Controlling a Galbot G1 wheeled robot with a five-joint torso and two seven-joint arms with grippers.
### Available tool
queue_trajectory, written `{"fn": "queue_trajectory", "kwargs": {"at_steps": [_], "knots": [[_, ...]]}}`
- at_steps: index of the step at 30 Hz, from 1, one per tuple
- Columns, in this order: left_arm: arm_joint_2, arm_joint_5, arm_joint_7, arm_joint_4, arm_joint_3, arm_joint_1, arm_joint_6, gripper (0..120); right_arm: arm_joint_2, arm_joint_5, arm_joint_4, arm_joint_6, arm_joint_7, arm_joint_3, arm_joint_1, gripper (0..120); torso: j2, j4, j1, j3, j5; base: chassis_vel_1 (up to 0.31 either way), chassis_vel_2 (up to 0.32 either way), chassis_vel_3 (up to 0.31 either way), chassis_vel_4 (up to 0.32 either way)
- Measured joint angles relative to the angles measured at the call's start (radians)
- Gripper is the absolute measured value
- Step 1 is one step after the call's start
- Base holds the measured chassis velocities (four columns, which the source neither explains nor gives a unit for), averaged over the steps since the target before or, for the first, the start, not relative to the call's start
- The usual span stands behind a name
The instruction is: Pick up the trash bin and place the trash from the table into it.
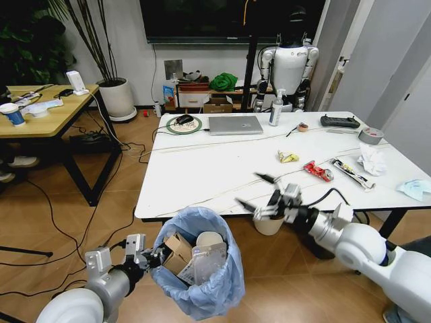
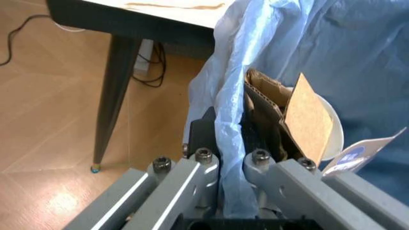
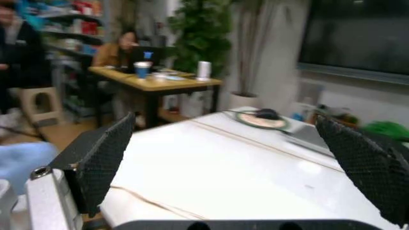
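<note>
Left claw: clamped on the bin's bag edge, at about 9 o'clock on the rim; in the left wrist view the blue film runs between the pads.
Bin: held off the table's near edge, at 6 o'clock from the tabletop; already holds a cardboard piece, a cup and paper.
Right claw: fingers spread wide, nothing held, over the table near its front edge.
Key relation: remaining trash lies at roughly 1 to 2 o'clock from the right claw; the yellow wrapper is nearest, then the red wrapper, white tissue, blue tissue.
Nearer arm: right.
Long axis: the red wrapper runs from 10 to 4 o'clock.
Writing: none readable.
</note>
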Motion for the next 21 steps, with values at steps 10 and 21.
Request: {"fn": "queue_trajectory", "kwargs": {"at_steps": [10,21], "knots": [[-0.019,0.032,0.006,0.006,-0.008,0.002,-0.007,0,0.117,0.003,-0.139,0.013,0.046,0.169,-0.107,100,0.0,0.0,0.0,0.0,0.0001,0.0,0.0,0.0,0.0],[-0.03,0.039,0.009,0.005,-0.008,0.001,-0.01,0,0.192,0.033,-0.182,0.006,0.025,0.303,-0.212,100,0.0,-0.0002,0.0,0.0,-0.0006,0.0,0.0,0.0,0.0]]}}
